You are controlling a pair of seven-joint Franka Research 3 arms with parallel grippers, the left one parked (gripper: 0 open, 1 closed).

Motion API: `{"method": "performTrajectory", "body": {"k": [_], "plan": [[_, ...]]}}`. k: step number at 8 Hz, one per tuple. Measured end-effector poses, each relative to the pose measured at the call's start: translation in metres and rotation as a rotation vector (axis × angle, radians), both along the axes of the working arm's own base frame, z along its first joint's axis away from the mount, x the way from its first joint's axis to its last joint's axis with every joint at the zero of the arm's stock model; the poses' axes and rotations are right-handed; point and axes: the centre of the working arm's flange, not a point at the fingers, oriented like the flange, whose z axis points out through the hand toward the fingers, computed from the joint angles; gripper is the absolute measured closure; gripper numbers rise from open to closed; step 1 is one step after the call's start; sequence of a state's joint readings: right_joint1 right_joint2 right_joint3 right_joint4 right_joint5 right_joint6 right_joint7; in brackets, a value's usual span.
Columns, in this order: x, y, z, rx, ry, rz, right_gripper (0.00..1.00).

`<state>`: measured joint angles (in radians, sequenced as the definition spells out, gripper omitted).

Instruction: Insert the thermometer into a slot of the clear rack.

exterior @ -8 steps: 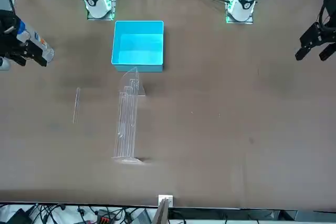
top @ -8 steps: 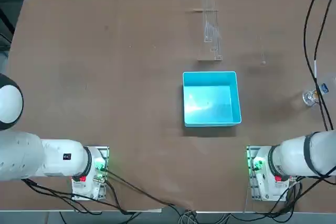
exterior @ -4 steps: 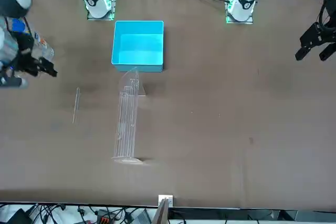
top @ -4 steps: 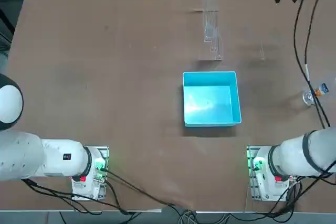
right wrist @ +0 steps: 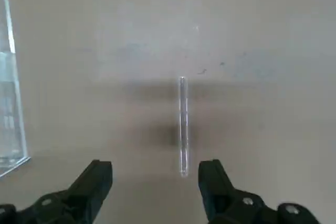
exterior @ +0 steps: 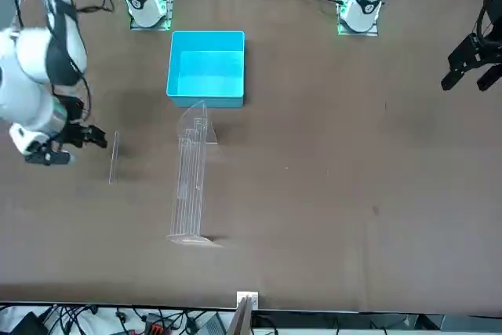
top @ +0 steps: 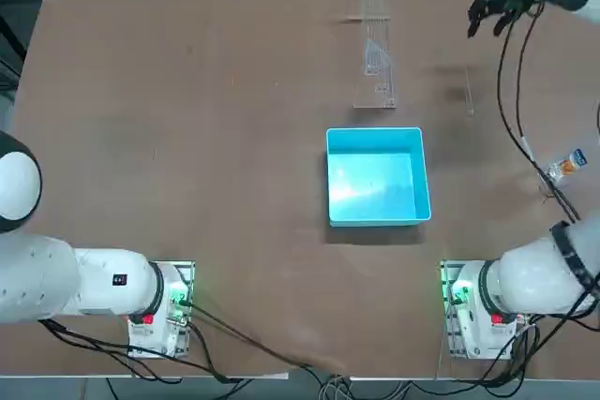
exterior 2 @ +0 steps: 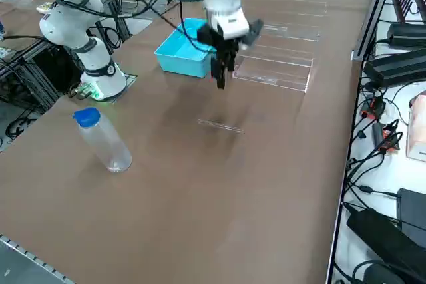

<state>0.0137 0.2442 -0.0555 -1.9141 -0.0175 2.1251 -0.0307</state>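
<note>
Working from the top view, left to right, I have the clear acrylic rack first, its length running roughly from twelve to six o'clock. It is so transparent that I can't be sure which way its slots face. The blue bin sits at its six o'clock; I would steer clear of that. Next comes the glass thermometer, lying loose on the table, with the rack at about its ten o'clock. My right gripper hangs above the table near the rod's twelve, spread wide and holding nothing. A capped bottle lies out at the rod's four o'clock, beyond this reach. I judge the step in hand to be lining up the pick. The fingers already straddle the rod's line crosswise, but it sits nearer one of them, so I'd centre first, then lower straight over it and close gently: thin glass could roll or crack.
</note>
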Motion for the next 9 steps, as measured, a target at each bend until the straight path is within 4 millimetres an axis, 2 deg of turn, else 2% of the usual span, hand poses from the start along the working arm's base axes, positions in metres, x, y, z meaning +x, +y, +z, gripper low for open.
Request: {"method": "performTrajectory", "body": {"k": [2, 5, 7, 9], "plan": [[0.007, -0.006, -0.038, -0.003, -0.016, 0.007, 0.0], [0.002, -0.025, -0.097, -0.007, -0.041, 0.027, 0.0], [-0.003, -0.051, -0.122, -0.006, -0.025, 0.076, 0.01], [-0.004, -0.056, -0.136, -0.006, -0.019, 0.087, 0.04]]}}
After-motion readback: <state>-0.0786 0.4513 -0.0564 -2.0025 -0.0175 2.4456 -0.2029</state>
